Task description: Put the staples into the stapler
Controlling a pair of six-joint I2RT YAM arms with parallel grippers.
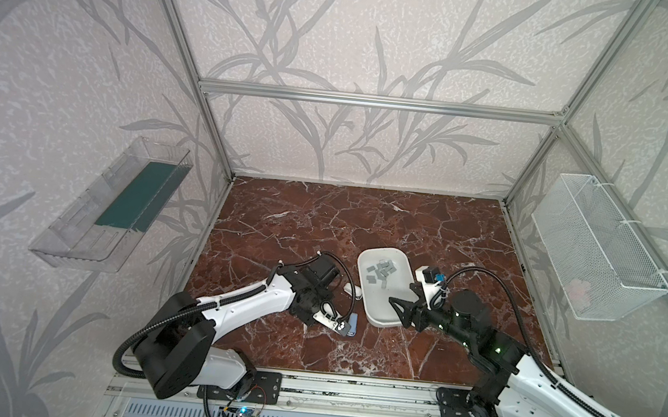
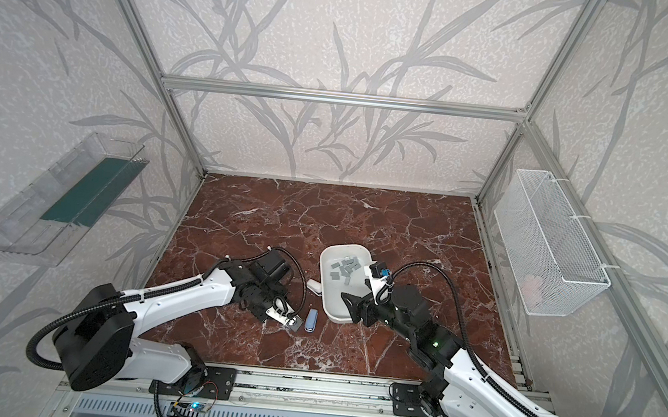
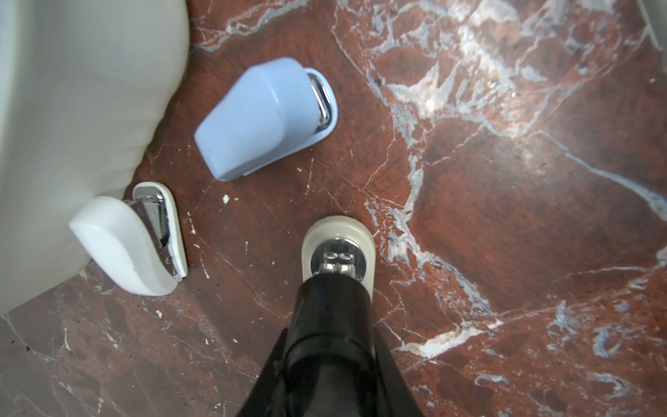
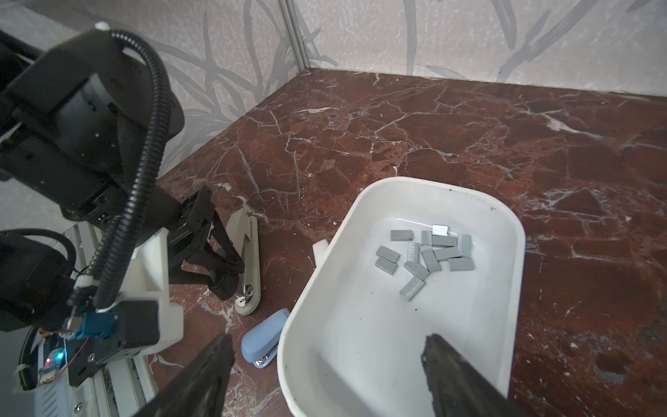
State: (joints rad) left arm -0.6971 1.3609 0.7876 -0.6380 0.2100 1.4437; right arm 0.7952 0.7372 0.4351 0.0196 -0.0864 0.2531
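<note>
We see the left claw nearly closed, pinching a beige stapler. Just to its right lies a blue stapler; farther off, a white stapler touches a white tray. The right claw hangs wide open and empty over the tray's near end. The staples lie scattered in its far half.

L hand low, grip unclear, R hand raised, spread wide
</note>
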